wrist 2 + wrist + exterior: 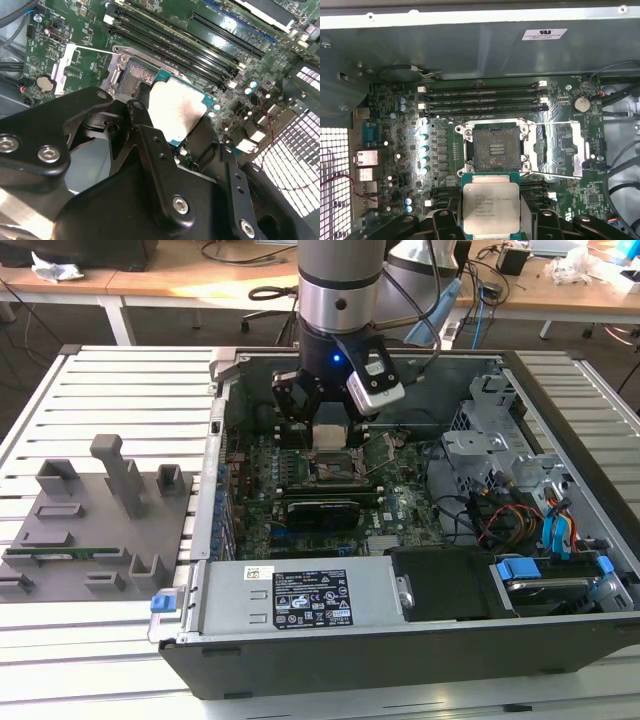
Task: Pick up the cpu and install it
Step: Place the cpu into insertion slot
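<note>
gripper (491,222) is clamped on the cpu (490,202), holding it flat just over the open socket (496,148), not seated yet.

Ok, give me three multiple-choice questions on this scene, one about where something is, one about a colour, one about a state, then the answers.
1. Where is the cpu?
A. In a person's hand.
B. Held in the pincer over the motherboard.
C. Inside a cardboard box.

2. What colour is the border round the cpu's metal top?
A. Red.
B. Yellow.
C. Green.

3. What state is the socket in?
A. Open and empty.
B. Closed over a chip.
C. Hidden under a cooler.

Answers:
1 B, the pincer clasps its sides just beside the socket in the first wrist view.
2 C, a green edge frames the silver top.
3 A, its bare contacts show and its metal plate is swung aside.
</note>
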You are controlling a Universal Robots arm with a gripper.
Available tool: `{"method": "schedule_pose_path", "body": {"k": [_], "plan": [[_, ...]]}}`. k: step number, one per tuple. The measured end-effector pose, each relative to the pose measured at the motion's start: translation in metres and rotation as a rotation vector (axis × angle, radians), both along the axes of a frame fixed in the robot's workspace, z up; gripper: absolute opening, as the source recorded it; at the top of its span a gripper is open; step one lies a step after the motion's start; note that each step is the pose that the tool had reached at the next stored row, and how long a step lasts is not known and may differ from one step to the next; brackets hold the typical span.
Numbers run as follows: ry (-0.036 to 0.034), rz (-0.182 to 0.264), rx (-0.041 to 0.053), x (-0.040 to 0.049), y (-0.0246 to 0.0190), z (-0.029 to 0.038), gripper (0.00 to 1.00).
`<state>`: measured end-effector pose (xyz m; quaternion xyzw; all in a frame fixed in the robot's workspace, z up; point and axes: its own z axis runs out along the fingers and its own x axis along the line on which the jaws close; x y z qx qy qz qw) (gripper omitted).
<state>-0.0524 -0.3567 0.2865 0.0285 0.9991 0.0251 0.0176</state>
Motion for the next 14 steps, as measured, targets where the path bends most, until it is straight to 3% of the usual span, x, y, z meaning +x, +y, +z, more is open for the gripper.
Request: {"method": "schedule_pose_path", "body": {"k": [4,10,14], "plan": [[0.0001,0.001,0.0007,0.0020,0.0074,-0.0112,0.55],[0.0001,-0.005,0.0005,0.0025,0.0077,-0.0130,0.55],[0.0001,-0.088,0.0006,0.0025,0.0077,-0.0139,0.55]]}}
